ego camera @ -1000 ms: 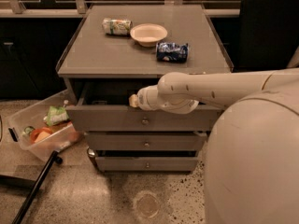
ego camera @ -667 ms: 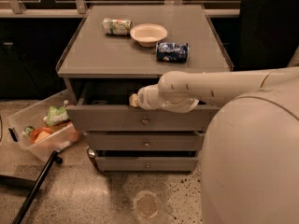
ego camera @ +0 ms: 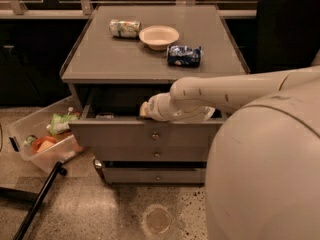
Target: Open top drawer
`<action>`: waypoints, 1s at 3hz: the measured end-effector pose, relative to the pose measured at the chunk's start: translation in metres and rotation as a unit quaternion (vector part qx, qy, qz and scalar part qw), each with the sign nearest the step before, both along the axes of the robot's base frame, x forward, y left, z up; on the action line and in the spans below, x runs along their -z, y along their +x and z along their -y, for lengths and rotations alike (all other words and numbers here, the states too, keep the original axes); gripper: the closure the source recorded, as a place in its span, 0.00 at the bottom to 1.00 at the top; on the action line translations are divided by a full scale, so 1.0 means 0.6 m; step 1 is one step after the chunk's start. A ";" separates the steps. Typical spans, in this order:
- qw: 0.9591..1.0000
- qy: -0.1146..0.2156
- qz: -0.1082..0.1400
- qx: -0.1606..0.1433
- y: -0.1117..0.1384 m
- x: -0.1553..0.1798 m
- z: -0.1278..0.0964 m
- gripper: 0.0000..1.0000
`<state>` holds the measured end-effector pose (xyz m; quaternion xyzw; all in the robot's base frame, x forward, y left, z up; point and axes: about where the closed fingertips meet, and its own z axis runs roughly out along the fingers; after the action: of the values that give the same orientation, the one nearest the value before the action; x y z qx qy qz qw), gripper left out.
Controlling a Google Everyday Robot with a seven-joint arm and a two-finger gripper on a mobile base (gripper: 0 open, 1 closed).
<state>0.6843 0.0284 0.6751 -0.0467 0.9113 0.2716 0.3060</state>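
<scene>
The top drawer [ego camera: 125,136] of the grey cabinet stands partly pulled out, its flat grey front panel carrying a small round knob [ego camera: 155,135] at the centre. A dark gap shows behind the panel, under the cabinet top. My gripper [ego camera: 145,109] is at the end of the white arm [ego camera: 225,91]. It sits just above the drawer front's upper edge, over the open drawer and a little left of the knob. Two lower drawer fronts [ego camera: 157,155] [ego camera: 158,176] sit beneath and look closed.
On the cabinet top [ego camera: 100,59] lie a tipped can [ego camera: 125,28], a white bowl [ego camera: 159,36] and a blue can. A clear plastic bin [ego camera: 27,126] with snacks lies tilted on the floor at left. A black pole [ego camera: 37,201] lies in front of it. My white body [ego camera: 265,174] fills the right.
The top drawer's front panel has come slightly further out toward the camera, and the gripper has moved with it.
</scene>
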 end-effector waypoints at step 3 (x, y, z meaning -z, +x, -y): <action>0.992 0.057 -0.069 0.087 -0.039 0.018 0.008 0.81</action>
<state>0.6608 0.0235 0.6643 0.0692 0.9137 0.2984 0.2670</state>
